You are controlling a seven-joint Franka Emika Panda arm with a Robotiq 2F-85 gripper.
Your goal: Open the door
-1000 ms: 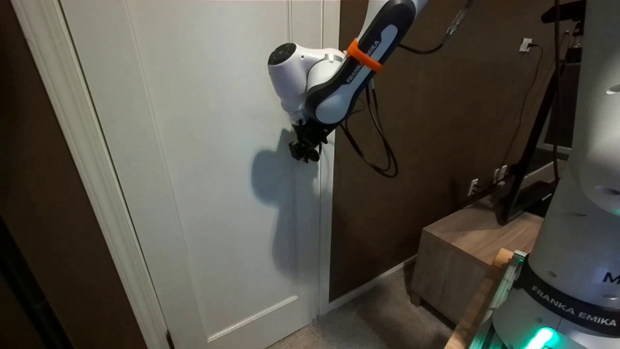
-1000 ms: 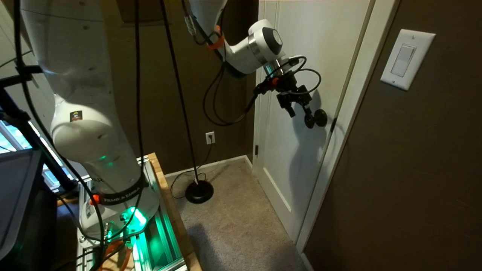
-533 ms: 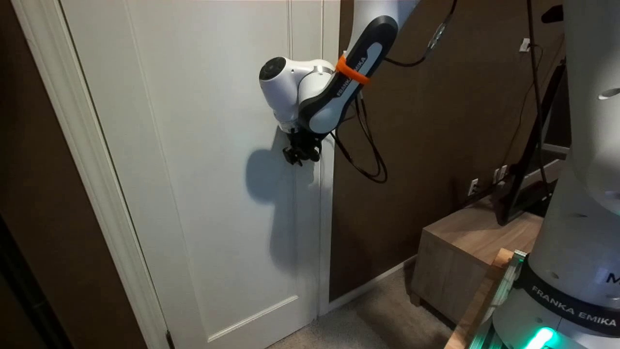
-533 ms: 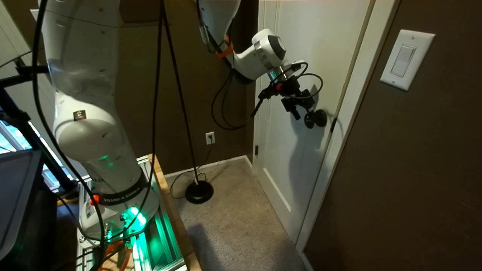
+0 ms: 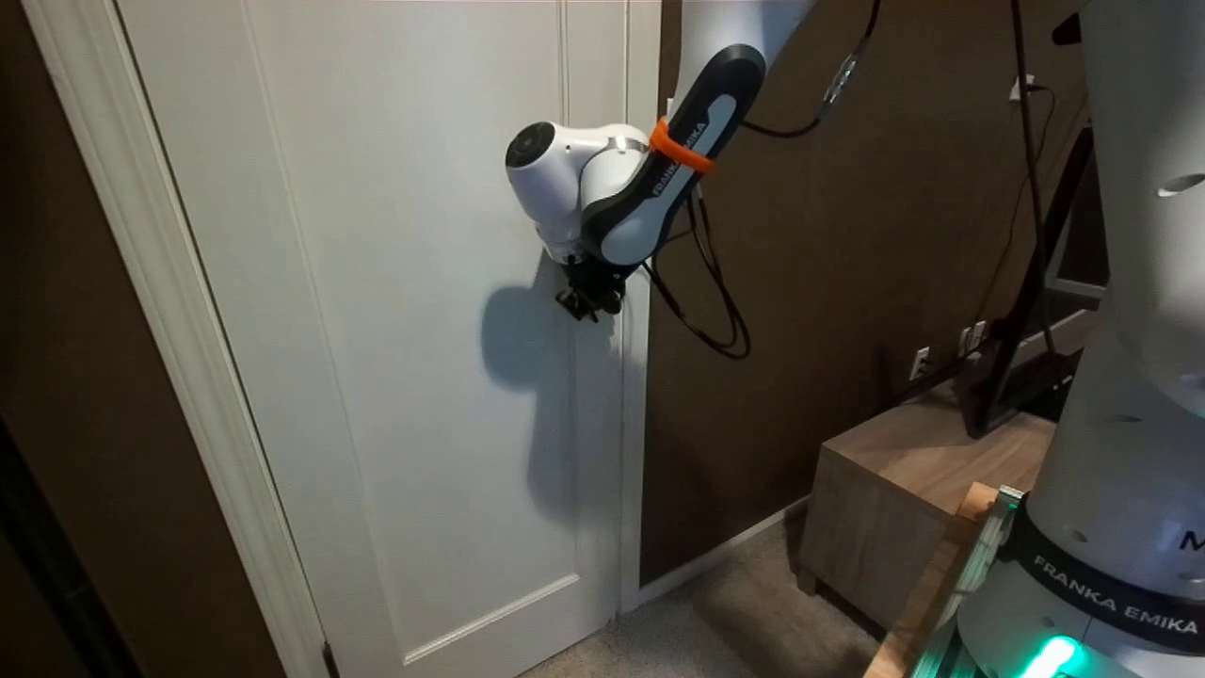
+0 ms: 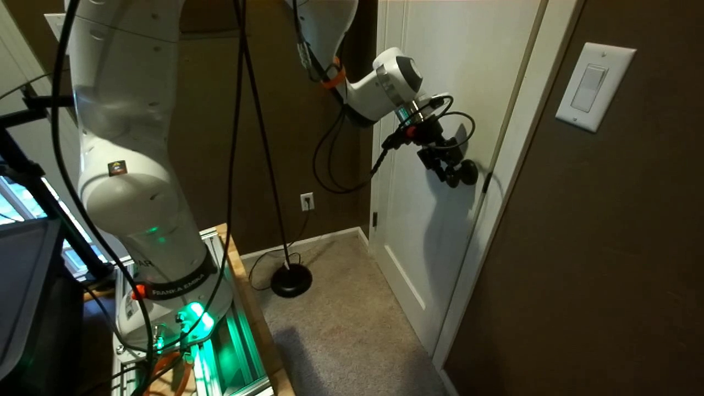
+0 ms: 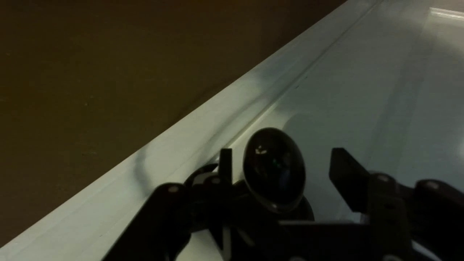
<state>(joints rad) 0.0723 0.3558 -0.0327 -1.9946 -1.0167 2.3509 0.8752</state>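
The tall white door (image 5: pixel 442 377) stands shut in its frame; it shows also in an exterior view (image 6: pixel 407 220) and in the wrist view (image 7: pixel 391 94). Its round black knob (image 7: pixel 274 168) shows in the wrist view and, partly covered by my gripper, in an exterior view (image 6: pixel 454 179). My gripper (image 7: pixel 281 159) is open, with one finger on each side of the knob. The left finger is close to the knob, with a thin gap; the right finger is farther off. The gripper shows dark in both exterior views (image 5: pixel 590 303) (image 6: pixel 447 171). The knob is hidden behind it in an exterior view.
The white door frame (image 6: pixel 511 165) and brown wall (image 6: pixel 583 247) lie beside the knob edge, with a light switch (image 6: pixel 595 88). A black lamp base (image 6: pixel 291 280) stands on the carpet. A wooden cabinet (image 5: pixel 923 461) stands near the wall. Loose cables (image 6: pixel 330 184) hang from the arm.
My arm has moved down, and the open gripper has come closer to the knob, its fingers now overlapping it in an exterior view. The door has not moved.
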